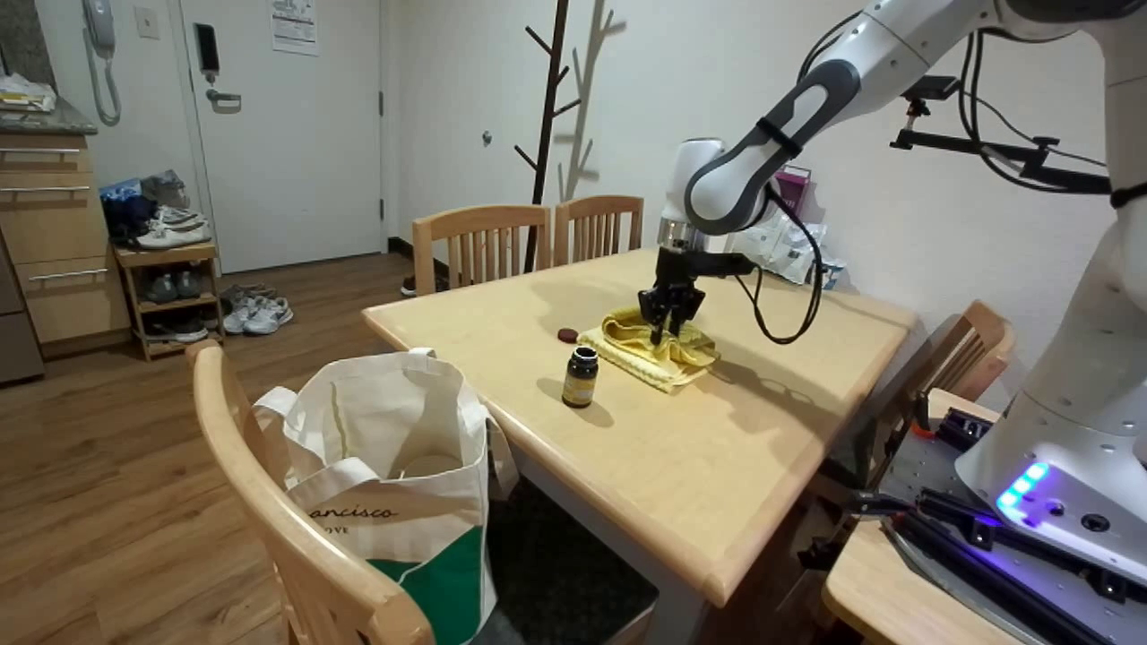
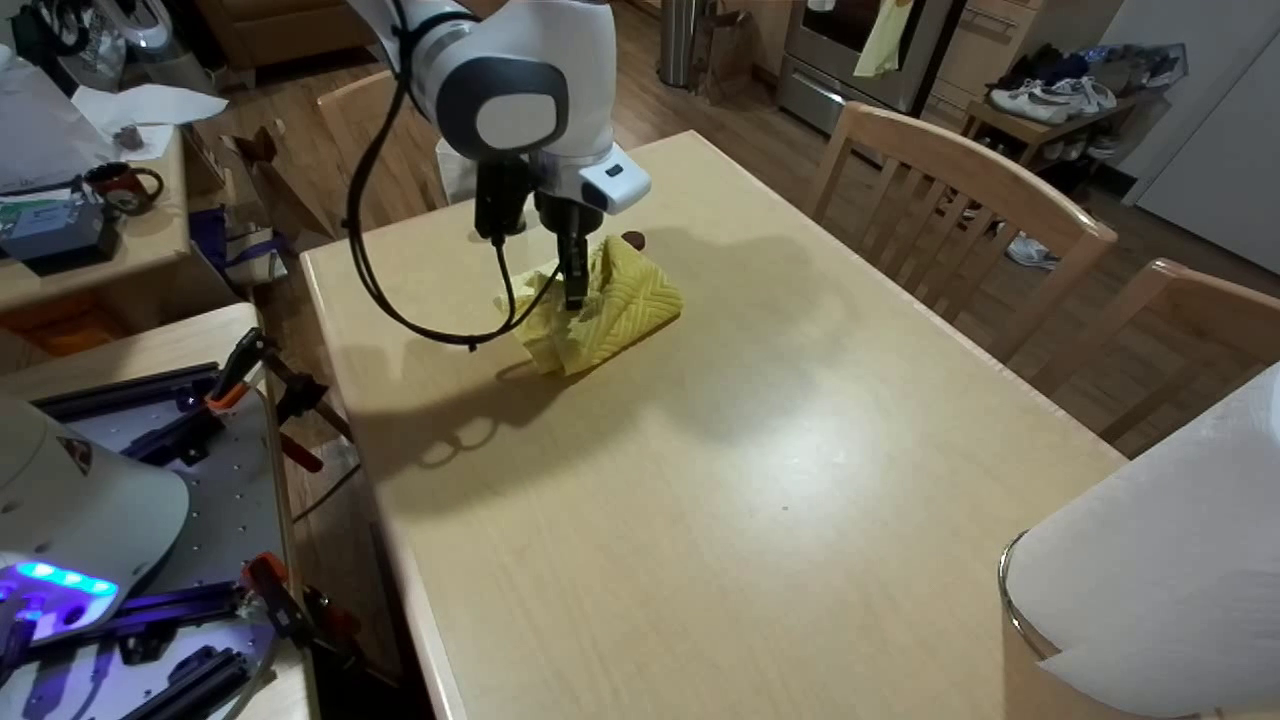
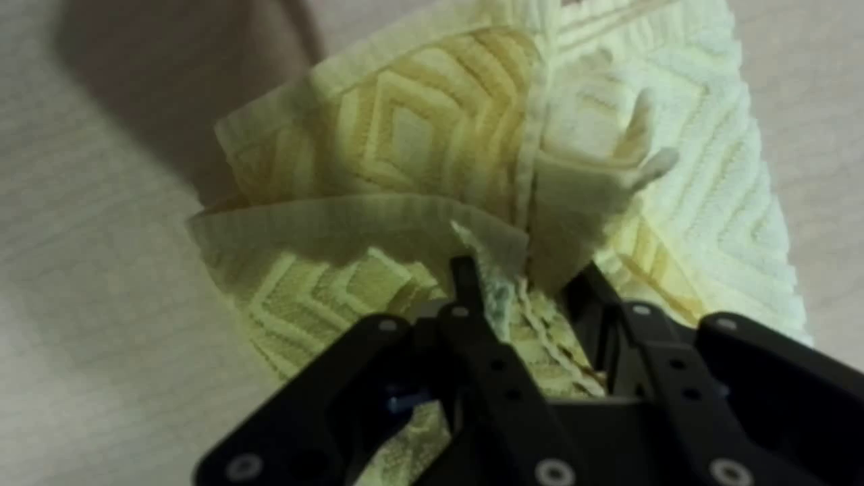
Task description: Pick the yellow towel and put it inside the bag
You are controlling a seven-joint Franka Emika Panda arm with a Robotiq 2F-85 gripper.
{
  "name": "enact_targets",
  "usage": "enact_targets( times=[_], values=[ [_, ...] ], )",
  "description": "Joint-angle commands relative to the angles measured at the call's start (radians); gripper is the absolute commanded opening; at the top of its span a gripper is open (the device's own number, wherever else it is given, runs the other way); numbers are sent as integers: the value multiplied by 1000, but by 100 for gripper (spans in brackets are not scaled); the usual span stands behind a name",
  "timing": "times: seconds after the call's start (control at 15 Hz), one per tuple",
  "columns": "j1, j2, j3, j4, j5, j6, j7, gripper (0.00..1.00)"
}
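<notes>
The yellow towel (image 1: 627, 356) lies loosely folded and rumpled on the wooden table; it also shows in an exterior view (image 2: 632, 312) and in the wrist view (image 3: 418, 145). My gripper (image 1: 666, 338) points down at the towel, its fingertips among the folds; in an exterior view (image 2: 575, 302) it covers part of the towel. In the wrist view the fingers (image 3: 526, 277) stand apart, with towel folds showing in the gap between them. The bag (image 1: 412, 511) is a cream tote with a green patch, standing open on a chair beside the table.
A small dark bottle (image 1: 581, 381) without its cap stands between towel and bag. A dark red lid (image 1: 567, 335) lies near the towel. Plastic packages (image 1: 784, 246) lie at the table's wall side. A white roll (image 2: 1150, 560) stands at a table corner. Wooden chairs (image 1: 484, 237) surround the table.
</notes>
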Motion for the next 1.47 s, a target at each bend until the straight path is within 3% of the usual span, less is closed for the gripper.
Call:
enact_targets(
  times=[0.0, 0.13, 0.67, 0.73, 0.87, 1.4],
  values=[
    [10, -49, -22, -17, -2, 21, 14, 8],
    [9, -54, -21, -20, 5, 25, 12, 0],
    [-3, -98, -24, -39, 31, 93, 8, 0],
    [-2, -99, -27, -30, 33, 72, 18, 26],
    [-5, -98, -17, -28, 36, 81, -2, 32],
    [7, -12, 27, -25, 35, 79, -27, 83]
  ],
)
